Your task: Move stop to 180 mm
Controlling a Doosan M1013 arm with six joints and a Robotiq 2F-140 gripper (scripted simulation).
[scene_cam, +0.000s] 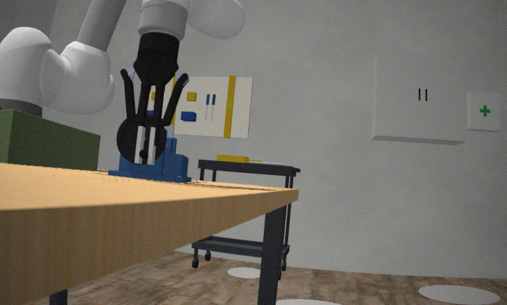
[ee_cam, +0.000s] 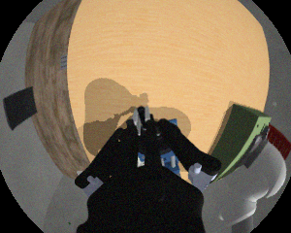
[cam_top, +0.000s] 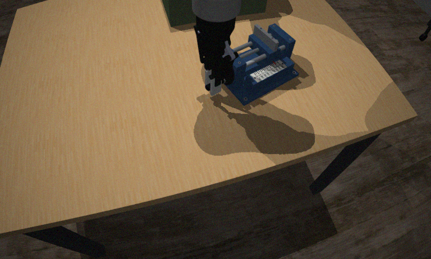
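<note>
Hand (scene_cam: 145, 152) on handwheel (scene_cam: 124, 140), green block (scene_cam: 44, 142) behind.

Light falls from above and behind, throwing dark, hard-edged shadows across the tabletop (cam_top: 95, 101) toward its front edge. The floor (cam_top: 381, 195) is dim. The wrist view is round, bent at its rim and soft.

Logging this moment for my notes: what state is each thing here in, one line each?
Gripper: shut on the handwheel's knob.
Handwheel: held, not yet released.
Stop: near the fixture's far end, away from the handwheel.
Scale: red pointer near its far end; value unreadable.
Cart: standing by the wall, yellow item on top.
</note>
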